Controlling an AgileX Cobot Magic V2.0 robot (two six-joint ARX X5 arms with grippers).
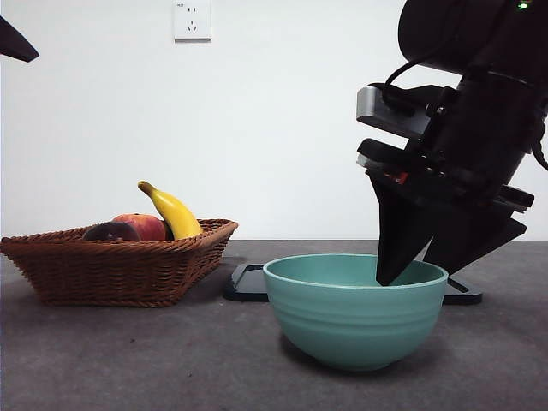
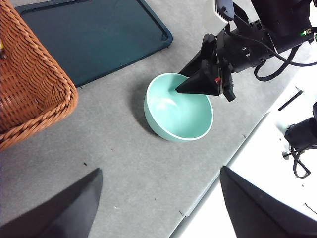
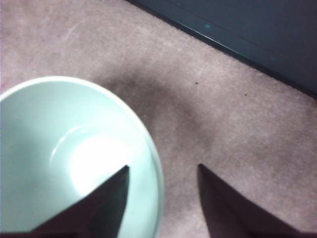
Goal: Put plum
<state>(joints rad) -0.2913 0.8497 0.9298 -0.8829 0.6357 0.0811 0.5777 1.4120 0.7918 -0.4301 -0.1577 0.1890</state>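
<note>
Plum [image 1: 111,231] at the lower left of the front view, dark and glossy, lying in the wicker basket [image 1: 128,270] with only its upper part above the rim, touching the red-orange fruit [image 1: 144,226] beside it and close to the yellow banana [image 1: 174,212] leaning behind. No hand on it or near it. Further toward the middle of that frame, the teal bowl [image 1: 355,312] standing on the grey surface [image 1: 171,360], empty inside, with a dark tray [image 2: 94,37] lying flat behind it. Over the bowl's rim, at the right of the frame, the right hand [image 3: 161,171], jaws apart and holding nothing: one jaw tip inside the bowl, the other outside on the tray side. Well apart from the plum, therefore, with the whole bowl and a stretch of bare surface between. Left hand [image 2: 158,173] raised high over the surface, jaws wide apart and empty, the basket's edge at the left border of its own picture, the plum itself not visible there. Judged from this: left hand probably the nearer one to the basket, plum lying away to the left of the working right hand in the front view, no long axis to consider as the fruit is round. Bowl seemingly the place for the plum, though the task does not name one.
</note>
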